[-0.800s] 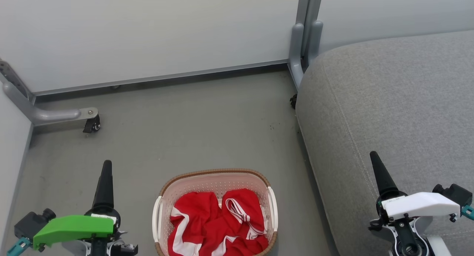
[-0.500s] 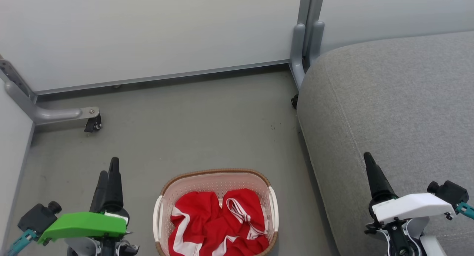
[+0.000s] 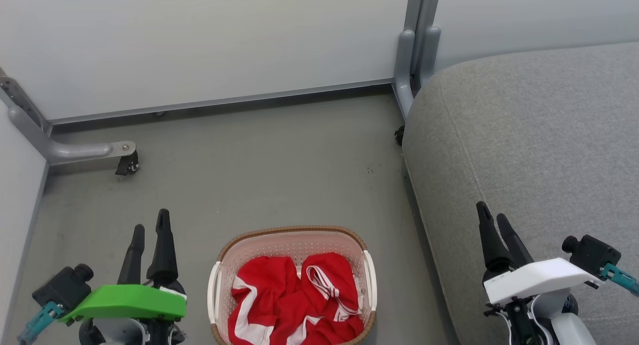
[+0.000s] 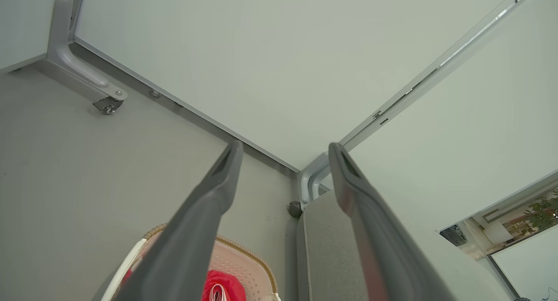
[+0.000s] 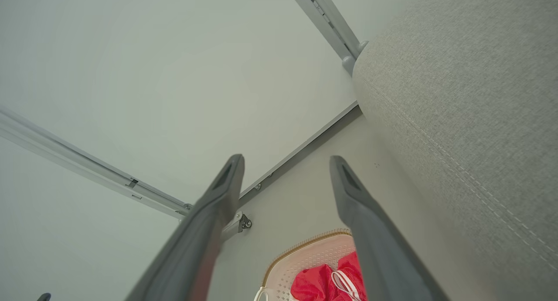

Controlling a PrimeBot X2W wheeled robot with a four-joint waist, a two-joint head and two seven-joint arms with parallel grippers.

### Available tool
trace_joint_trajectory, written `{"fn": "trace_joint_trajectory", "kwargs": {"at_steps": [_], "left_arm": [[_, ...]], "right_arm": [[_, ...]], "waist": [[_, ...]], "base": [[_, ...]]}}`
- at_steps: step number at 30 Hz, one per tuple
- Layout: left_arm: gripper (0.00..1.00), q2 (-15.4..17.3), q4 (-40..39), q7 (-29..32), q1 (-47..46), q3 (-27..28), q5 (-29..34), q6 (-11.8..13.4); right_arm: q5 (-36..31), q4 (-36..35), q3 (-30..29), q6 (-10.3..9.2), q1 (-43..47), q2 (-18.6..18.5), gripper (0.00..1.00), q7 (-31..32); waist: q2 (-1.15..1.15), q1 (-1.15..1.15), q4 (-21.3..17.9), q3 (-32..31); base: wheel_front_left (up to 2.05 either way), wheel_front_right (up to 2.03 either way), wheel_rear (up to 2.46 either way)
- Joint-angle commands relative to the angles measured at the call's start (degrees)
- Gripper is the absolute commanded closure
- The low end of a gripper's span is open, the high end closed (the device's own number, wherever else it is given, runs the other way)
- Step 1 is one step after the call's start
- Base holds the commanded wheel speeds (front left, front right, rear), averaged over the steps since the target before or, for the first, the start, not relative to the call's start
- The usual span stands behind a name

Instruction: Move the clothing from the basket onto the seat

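Clothing: red heap in basket, on the floor beside seat. Left gripper, right gripper: fingers parted, empty, either side of the basket. You should lower one into the heap's centre, pinch a deep fold, and lift clear of the rim.

I see the clothing in the basket on the floor. From the basket, my left pincer is at 9 o'clock, the seat at 2, and my right pincer at 3, over the seat's edge.
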Motion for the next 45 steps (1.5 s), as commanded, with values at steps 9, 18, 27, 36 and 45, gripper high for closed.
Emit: {"fn": "trace_joint_trajectory", "kwargs": {"at_steps": [9, 18, 27, 36, 45], "left_arm": [[0.00, 0.46, -2.05, -2.07, 0.33, -0.33, 7.67, 0.39], [0.00, 0.38, -2.51, -3.58, 0.84, -0.60, 13.21, 0.42], [0.00, 0.39, -2.58, -4.85, 1.18, -1.14, 18.70, -0.14], [0.00, 0.43, -2.65, -6.12, 2.21, -2.03, 23.98, -0.40], [0.00, 0.46, -2.61, -7.27, 2.95, -2.36, 29.17, -0.81]], "right_arm": [[-7.39, -2.52, 1.09, 0.03, 0.05, -0.36, 0.00, -2.12], [-12.65, -3.33, 1.64, 0.03, 0.62, -0.40, 0.00, -3.63], [-17.69, -4.08, 2.47, 0.03, 1.07, -0.44, 0.00, -4.92], [-22.87, -4.30, 3.97, 0.03, 1.78, -0.47, 0.00, -6.22], [-27.84, -4.35, 5.38, 0.04, 2.02, -0.52, 0.00, -7.38]], "waist": [[0.00, 0.00, 0.07, 0.10], [0.00, 0.00, 0.17, -0.07], [0.00, 0.00, 0.45, -0.29], [0.00, 0.00, 0.63, -0.80], [0.00, 0.00, 0.44, -1.47]], "base": [[0.00, 0.00, 0.00], [0.00, 0.00, 0.00], [0.00, 0.00, 0.00], [0.00, 0.00, 0.00], [0.00, 0.00, 0.00]]}}
